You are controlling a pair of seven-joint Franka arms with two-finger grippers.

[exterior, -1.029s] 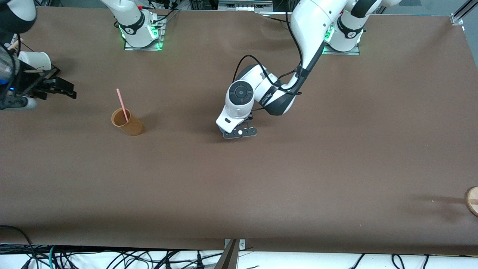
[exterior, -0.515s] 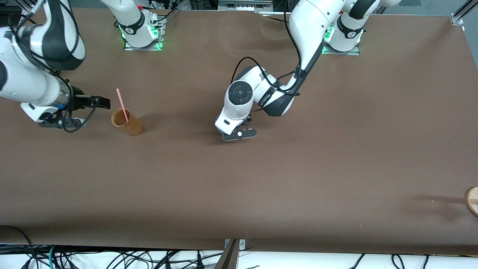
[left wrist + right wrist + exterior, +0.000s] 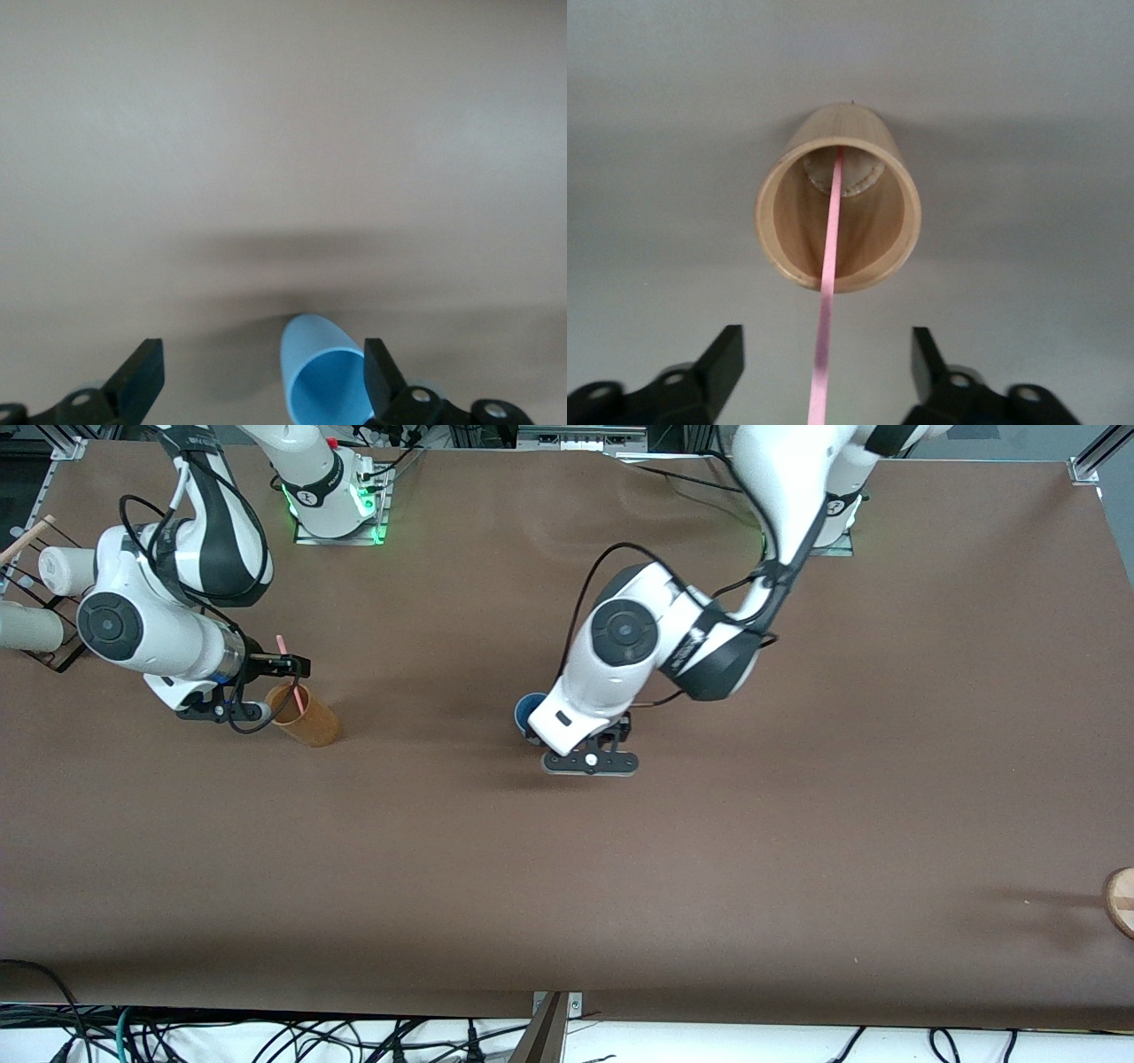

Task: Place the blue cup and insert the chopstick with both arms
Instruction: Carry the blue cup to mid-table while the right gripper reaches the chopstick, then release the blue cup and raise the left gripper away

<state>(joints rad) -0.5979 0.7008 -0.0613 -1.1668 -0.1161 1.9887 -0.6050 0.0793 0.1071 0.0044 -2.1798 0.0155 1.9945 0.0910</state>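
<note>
The blue cup (image 3: 528,709) stands on the table near the middle, mostly hidden under the left arm. In the left wrist view the blue cup (image 3: 321,379) lies between my left gripper's (image 3: 261,379) open fingers, close to one finger (image 3: 379,372). My left gripper (image 3: 592,751) hangs well above it. The pink chopstick (image 3: 289,670) stands slanted in an orange-brown cup (image 3: 308,721) toward the right arm's end. My right gripper (image 3: 294,665) is open with the chopstick (image 3: 827,301) between its fingers (image 3: 724,361), untouched, above the orange-brown cup (image 3: 837,211).
A black rack (image 3: 55,654) at the right arm's end of the table holds a white cup (image 3: 66,569) and a pale cylinder (image 3: 25,630). A wooden disc (image 3: 1120,901) lies at the table edge toward the left arm's end.
My right arm swung in from the table's end, and its open gripper now straddles the chopstick. My left arm shifted a little, and the blue cup's rim now shows beside it.
</note>
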